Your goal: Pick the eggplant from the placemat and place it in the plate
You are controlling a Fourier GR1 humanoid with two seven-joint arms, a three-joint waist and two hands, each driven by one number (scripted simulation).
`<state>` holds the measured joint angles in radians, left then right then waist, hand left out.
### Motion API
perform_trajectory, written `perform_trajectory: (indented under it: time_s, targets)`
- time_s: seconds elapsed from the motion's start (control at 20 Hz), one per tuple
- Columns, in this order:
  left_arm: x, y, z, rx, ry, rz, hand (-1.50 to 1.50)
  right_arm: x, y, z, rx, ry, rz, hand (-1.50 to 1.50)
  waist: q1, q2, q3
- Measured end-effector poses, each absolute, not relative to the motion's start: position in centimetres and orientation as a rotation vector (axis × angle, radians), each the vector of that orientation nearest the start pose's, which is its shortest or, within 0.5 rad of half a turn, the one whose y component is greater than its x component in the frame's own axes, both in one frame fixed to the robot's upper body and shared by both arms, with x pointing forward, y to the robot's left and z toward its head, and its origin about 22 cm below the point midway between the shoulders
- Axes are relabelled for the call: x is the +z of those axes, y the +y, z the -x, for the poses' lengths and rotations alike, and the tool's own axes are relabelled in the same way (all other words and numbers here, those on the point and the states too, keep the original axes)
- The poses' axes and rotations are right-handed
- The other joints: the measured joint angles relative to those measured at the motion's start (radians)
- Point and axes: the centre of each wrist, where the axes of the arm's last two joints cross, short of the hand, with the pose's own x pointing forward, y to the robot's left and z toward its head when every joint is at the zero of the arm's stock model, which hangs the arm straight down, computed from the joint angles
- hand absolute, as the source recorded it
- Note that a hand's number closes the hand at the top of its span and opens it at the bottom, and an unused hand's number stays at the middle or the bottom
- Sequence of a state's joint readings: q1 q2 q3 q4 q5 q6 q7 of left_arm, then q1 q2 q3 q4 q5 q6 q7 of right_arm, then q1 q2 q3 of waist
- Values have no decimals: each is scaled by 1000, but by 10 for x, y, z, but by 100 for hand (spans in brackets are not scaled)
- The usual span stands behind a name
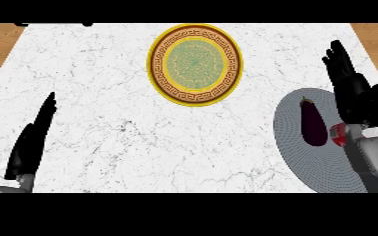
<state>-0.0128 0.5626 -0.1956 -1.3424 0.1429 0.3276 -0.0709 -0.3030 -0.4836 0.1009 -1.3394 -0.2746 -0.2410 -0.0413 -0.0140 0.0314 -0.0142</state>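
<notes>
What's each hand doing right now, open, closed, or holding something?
Left hand: open, holding nothing, resting at lower left.
Right hand: open, holding nothing; the eggplant lies on the placemat beside it.

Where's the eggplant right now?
In the head view the eggplant lies on the grey placemat at the lower right, just left of the right hand and apart from the plate at top centre.
</notes>
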Motion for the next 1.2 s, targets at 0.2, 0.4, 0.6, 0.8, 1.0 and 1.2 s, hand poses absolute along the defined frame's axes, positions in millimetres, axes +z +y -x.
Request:
perform_trajectory:
  time_s: [0.2, 0.4, 0.6, 0.8, 1.0, 1.2]
  targets:
    - [-10, 326, -240, -219, -1452, -425, 0, 62, -295, -333, 19, -1560, 293, 150, 20, -17, 9]
    - [-5, 311, -250, -203, -1514, -304, 0, 57, -303, -345, 124, -1449, 514, -150, 41, -13, 0]
    - [-10, 297, -252, -178, -1519, -208, 0, 25, -279, -343, -1, -1471, 728, -150, 33, -20, 8]
    - [-18, 298, -251, -155, -1520, -173, 0, -4, -250, -332, -4, -1519, 818, -150, 23, -26, 12]
    - [-21, 303, -246, -144, -1522, -164, 0, -11, -243, -317, 25, -1509, 931, -150, 14, -32, 13]
    - [-20, 303, -244, -133, -1516, -164, 0, 1, -247, -303, 58, -1471, 1027, -150, 5, -37, 12]
